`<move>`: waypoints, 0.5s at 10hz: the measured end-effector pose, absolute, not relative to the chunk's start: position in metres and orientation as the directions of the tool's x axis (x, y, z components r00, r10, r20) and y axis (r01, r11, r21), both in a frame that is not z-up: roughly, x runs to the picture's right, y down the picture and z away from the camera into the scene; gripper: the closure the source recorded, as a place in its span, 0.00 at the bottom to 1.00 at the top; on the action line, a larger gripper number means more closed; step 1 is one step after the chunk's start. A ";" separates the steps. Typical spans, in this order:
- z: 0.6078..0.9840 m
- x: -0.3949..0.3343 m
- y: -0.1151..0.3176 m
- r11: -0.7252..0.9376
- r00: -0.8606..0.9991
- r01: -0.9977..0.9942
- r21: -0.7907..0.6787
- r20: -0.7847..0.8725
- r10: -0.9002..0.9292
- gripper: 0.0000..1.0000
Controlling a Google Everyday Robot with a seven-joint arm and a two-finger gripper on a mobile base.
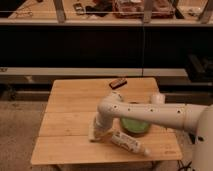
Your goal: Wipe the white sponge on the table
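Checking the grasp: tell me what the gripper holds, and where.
Cannot be told. The gripper is down at the table, near the tube; a white sponge shows under it.

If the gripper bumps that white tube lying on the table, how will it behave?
The white tube lies flat beside the gripper, so tipping seems unlikely. Its rounded body would probably roll or pivot on the smooth table. It looks light, likely sliding easily.
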State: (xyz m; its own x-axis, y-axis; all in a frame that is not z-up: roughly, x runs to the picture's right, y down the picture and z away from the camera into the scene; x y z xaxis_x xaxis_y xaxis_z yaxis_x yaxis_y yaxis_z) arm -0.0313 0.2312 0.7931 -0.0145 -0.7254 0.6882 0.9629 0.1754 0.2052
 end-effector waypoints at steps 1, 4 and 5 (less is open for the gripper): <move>0.799 -0.024 0.228 0.189 0.011 0.964 0.185 0.687 -0.726 1.00; 0.825 -0.007 0.208 0.245 0.096 0.961 0.128 0.676 -0.731 1.00; 0.835 -0.006 0.197 0.258 0.116 0.959 0.117 0.669 -0.734 1.00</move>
